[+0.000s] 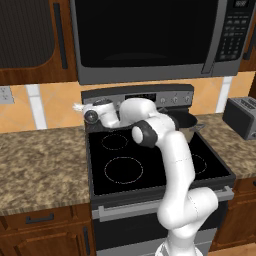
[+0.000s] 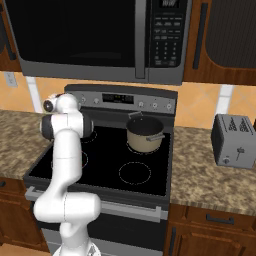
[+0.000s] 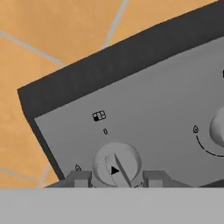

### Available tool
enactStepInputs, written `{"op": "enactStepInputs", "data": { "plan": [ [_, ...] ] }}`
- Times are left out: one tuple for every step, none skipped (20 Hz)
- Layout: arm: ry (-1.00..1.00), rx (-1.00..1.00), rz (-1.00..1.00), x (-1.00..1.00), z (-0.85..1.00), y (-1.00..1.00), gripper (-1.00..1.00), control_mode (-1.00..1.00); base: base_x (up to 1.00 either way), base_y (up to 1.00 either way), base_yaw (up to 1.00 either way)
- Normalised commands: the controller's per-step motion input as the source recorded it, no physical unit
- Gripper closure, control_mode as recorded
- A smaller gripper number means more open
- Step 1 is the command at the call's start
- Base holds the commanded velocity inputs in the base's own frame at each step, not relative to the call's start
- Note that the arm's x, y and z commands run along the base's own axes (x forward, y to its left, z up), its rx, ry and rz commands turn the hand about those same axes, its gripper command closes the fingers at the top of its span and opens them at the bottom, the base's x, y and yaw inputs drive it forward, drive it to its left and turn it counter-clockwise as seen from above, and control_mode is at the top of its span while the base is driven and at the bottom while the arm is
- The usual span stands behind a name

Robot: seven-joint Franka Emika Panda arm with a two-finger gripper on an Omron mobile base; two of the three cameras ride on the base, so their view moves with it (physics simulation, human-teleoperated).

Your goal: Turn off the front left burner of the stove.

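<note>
Under the microwave (image 1: 150,35) — stove (image 1: 150,165) between speckled counters (image 1: 40,160), tiled backsplash (image 1: 50,105).

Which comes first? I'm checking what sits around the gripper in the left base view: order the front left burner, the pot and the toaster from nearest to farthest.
From the gripper, at the back panel's left end:
1. Front left burner, below it on the glass.
2. Pot, at the back right.
3. Toaster, on the far right counter.

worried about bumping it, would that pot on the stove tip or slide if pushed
The pot looks wide and squat, so it likely slides rather than tips. The glass top of the stove looks smooth, so probably little grip. Its side handle could catch and spin it.
</note>
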Motion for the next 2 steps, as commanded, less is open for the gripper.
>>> {"op": "enactStepInputs", "data": {
  "plan": [
    [0.00, 0.15, 0.00, 0.00, 0.00, 0.00, 1.00, -1.00, 0.00, 0.00, 0.00],
    [0.00, 0.16, 0.00, 0.00, 0.00, 0.00, 1.00, -1.00, 0.00, 0.00, 0.00]
  ]
}}
